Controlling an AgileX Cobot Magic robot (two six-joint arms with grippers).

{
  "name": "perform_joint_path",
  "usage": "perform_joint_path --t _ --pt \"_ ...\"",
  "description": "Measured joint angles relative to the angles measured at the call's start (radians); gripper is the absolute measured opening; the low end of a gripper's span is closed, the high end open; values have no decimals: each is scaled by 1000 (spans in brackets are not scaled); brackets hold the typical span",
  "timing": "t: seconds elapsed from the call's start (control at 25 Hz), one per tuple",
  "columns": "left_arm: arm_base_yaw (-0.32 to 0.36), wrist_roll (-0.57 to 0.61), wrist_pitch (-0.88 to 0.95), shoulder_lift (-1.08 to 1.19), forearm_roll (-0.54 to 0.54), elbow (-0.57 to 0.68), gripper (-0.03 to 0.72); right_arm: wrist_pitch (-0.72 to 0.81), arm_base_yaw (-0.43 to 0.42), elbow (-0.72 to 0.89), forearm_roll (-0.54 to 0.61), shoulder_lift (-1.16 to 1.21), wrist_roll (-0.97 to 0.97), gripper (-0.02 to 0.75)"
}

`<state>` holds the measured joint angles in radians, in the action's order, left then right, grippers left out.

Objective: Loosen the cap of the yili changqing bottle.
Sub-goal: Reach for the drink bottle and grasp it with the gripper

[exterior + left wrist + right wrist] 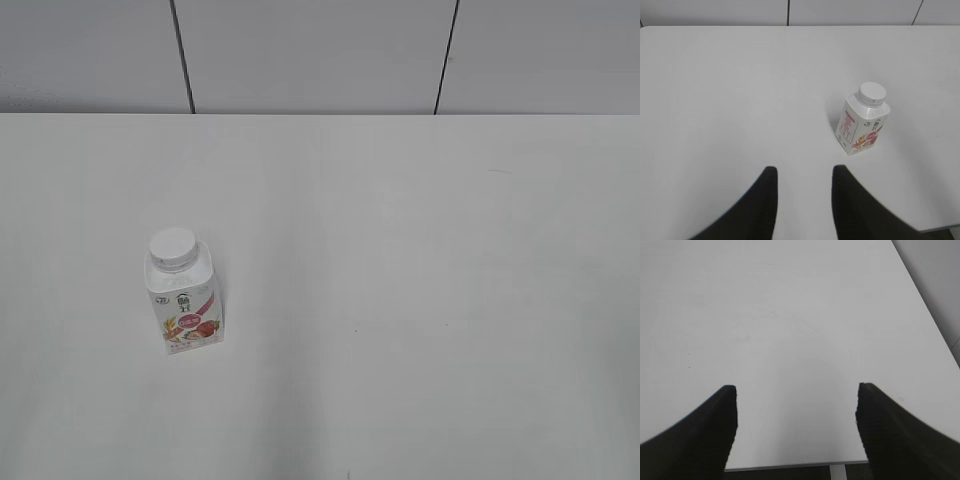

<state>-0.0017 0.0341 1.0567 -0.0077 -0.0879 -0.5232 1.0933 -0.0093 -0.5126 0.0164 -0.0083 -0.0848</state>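
Nearest the wrist cameras, we are seeing our two grippers. Our left gripper point(802, 172) is hanging above the table point(420, 300) with its dark fingers point(767, 192) standing moderately apart and nothing between them. Our right gripper point(796, 392) is holding its ribbed fingers point(722, 415) spread wide, likewise gripping nothing; below it we are viewing only bare white tabletop and, toward the near side, the table edge.

Taking the yili changqing bottle point(185, 300) as our landmark: it is standing upright on the table, in the left half of the exterior view. Beyond the left gripper in the left wrist view, the bottle point(862, 122) is sitting off to the right, well apart from the fingertips. We are reading a pink-red label with a strawberry picture on its white squarish body. The cap point(173, 248) is sitting on the bottle's neck, white and round with a flat top.

Behind the bottle, the table is running on to a grey panelled wall point(320, 55) with dark vertical seams.
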Motion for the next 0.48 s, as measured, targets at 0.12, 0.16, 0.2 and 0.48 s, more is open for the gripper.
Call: perform_joint_path --t 0.12,0.16,0.2,0.48 --pt "0 0 0 0 0 0 240 0 0 0 0 0 0 585" --pt "0 0 0 0 0 0 240 0 0 0 0 0 0 585" --pt "0 0 0 0 0 0 240 0 0 0 0 0 0 585" --pt "0 0 0 0 0 0 240 0 0 0 0 0 0 585"
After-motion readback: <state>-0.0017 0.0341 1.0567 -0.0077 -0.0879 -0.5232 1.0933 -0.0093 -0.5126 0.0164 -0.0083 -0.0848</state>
